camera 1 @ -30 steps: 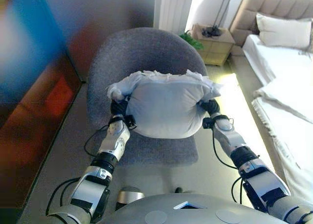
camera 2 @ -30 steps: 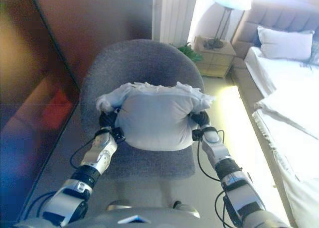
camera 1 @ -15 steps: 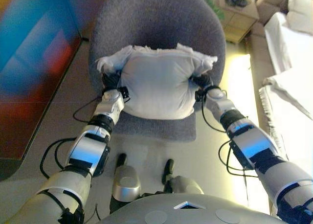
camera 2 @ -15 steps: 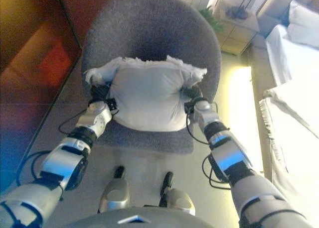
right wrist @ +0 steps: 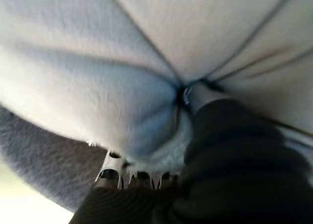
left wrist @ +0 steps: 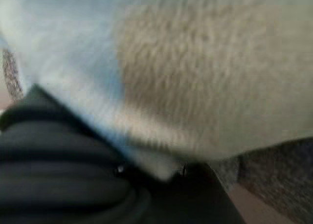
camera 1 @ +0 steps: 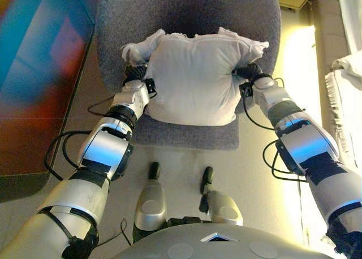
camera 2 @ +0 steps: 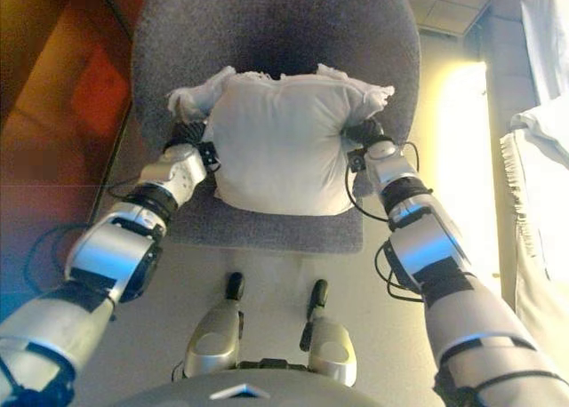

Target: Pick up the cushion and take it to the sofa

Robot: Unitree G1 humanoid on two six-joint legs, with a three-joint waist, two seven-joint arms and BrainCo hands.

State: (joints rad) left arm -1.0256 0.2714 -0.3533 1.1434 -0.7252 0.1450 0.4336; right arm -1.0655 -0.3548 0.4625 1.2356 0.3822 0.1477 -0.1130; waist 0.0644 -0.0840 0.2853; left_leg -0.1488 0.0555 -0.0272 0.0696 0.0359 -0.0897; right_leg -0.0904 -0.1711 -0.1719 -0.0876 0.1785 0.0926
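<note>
Over the grey chair (camera 1: 186, 10), both hands grip the cushion (camera 1: 195, 78).

A grey chair (camera 1: 186, 10) stands at 12 o'clock on a pale floor (camera 1: 254, 174), with a dark reddish panel (camera 1: 34, 72) at 9 o'clock and white bedding (camera 1: 348, 95) at 3 o'clock.

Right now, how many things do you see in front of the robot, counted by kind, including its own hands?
Cushions: 1, the white cushion, squeezed between the two hands.
Chairs: 1, the grey chair behind and under it.
Hands: 2, the left hand and the right hand, one at each side of the cushion.
Bedding: 1, a white cloth edge.
Total: 5.
</note>
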